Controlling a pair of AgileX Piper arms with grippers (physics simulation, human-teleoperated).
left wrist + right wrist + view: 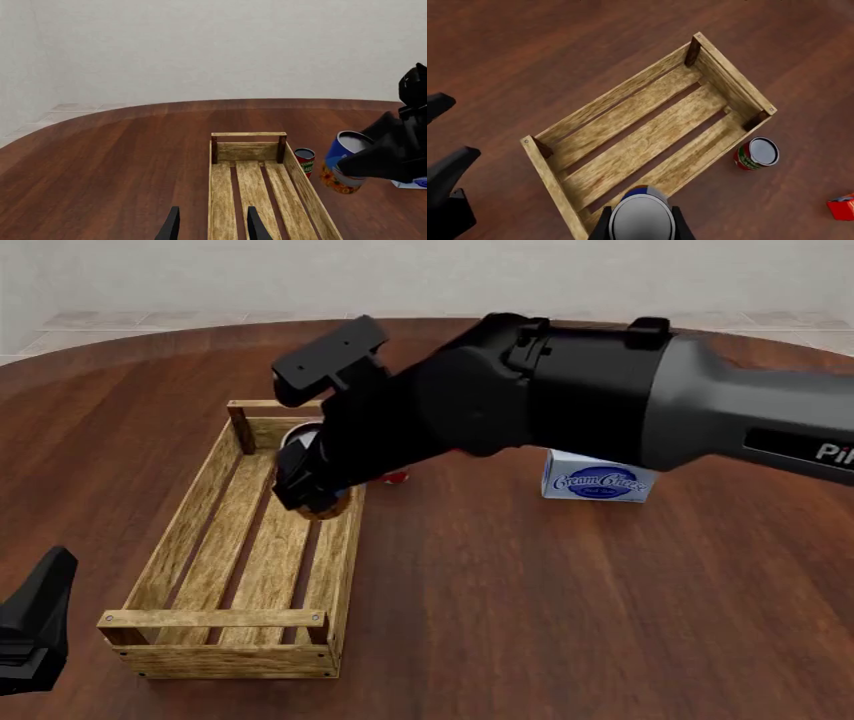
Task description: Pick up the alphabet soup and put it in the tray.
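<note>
The right gripper (pixel 640 220), jaws clamped on the alphabet soup (pixel 343 162), hangs over the tray (pixel 200 540)'s right rail at mid-frame, so releasing now risks the can toppling outside.

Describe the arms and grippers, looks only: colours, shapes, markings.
Right arm: bulky rounded dark grey shell, matte black wrist links, partial white lettering "Pi" near the frame edge. Right gripper: thin black fingers. Left gripper: two slim, flat black fingers, tapered. No cables visible.
</note>
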